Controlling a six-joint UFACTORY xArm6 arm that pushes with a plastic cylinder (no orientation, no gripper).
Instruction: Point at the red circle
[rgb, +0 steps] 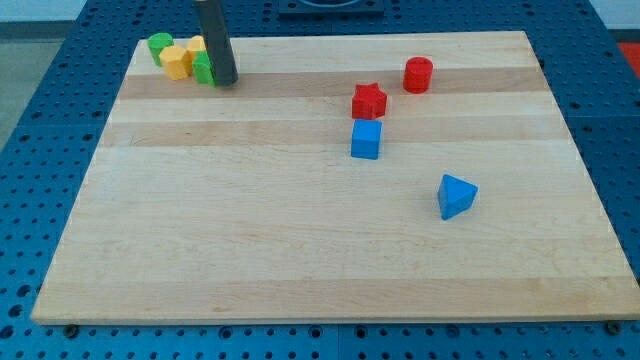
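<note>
Nearest on the pale wooden board (300, 250) lies a blue triangular block (456, 196), toward the right. Farther back sits a blue cube (366, 140), with a red star-shaped block (369, 100) just behind it, close but seemingly apart. Beyond that, to the right, stands the red circle (418, 75), a short red cylinder, alone near the far edge. At the far left corner is a cluster: a green block (160, 44), a yellow block (176, 62), another yellow block (196, 47) and a second green block (204, 69), shapes hard to make out. My tip (227, 82) rests right beside that cluster, well apart from the red circle. There is no hand to spread or close, only a rod. By my judgement the pointing is not yet done; the whole crossing to the right remains.
</note>
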